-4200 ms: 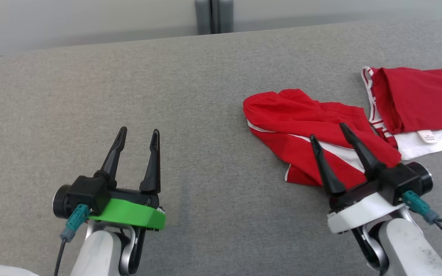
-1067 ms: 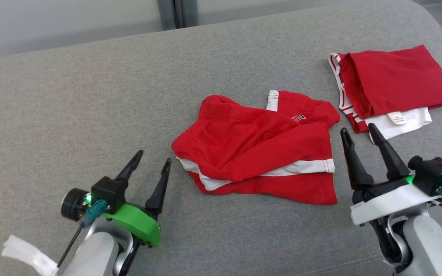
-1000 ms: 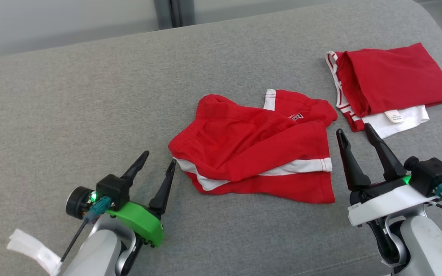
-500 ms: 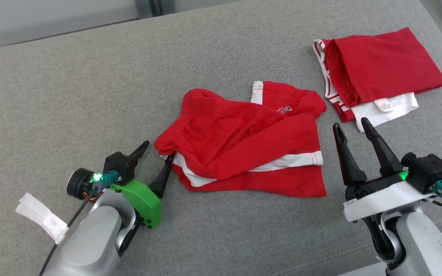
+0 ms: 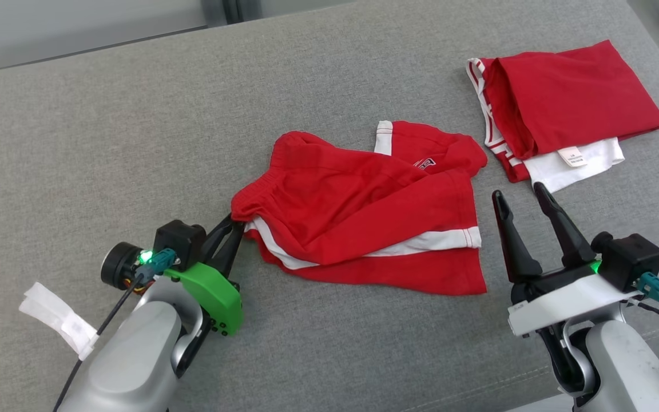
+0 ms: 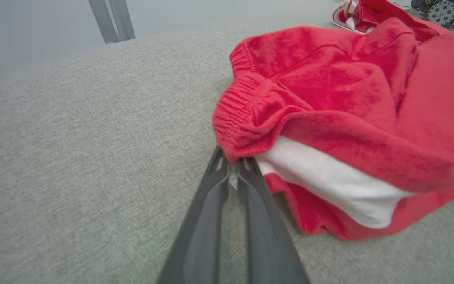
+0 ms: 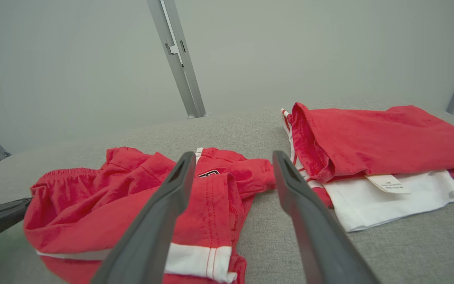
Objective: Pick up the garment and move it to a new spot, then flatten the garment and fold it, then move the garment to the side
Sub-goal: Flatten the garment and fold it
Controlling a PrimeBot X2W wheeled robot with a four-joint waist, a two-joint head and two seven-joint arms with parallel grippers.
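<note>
The garment (image 5: 364,217) is a crumpled pair of red shorts with white stripes, lying mid-table on the grey cloth surface (image 5: 135,126). My left gripper (image 5: 232,223) is shut on the garment's left waistband corner. In the left wrist view the two fingers (image 6: 211,197) meet at the elastic edge of the garment (image 6: 329,110), pinching its red and white cloth. My right gripper (image 5: 515,191) stands open just right of the garment, touching nothing. In the right wrist view its fingers (image 7: 164,205) frame the garment's right end (image 7: 211,197).
A folded red and white garment (image 5: 564,109) with a label lies at the back right, close to my right gripper; the right wrist view has it (image 7: 369,146) ahead on the right. A white tag (image 5: 58,320) hangs from my left arm. The table's right edge is near.
My left gripper moved right to the garment's waistband corner and shut on it. The camera shifted between the earlier frames. My right gripper stayed open beside the garment.
</note>
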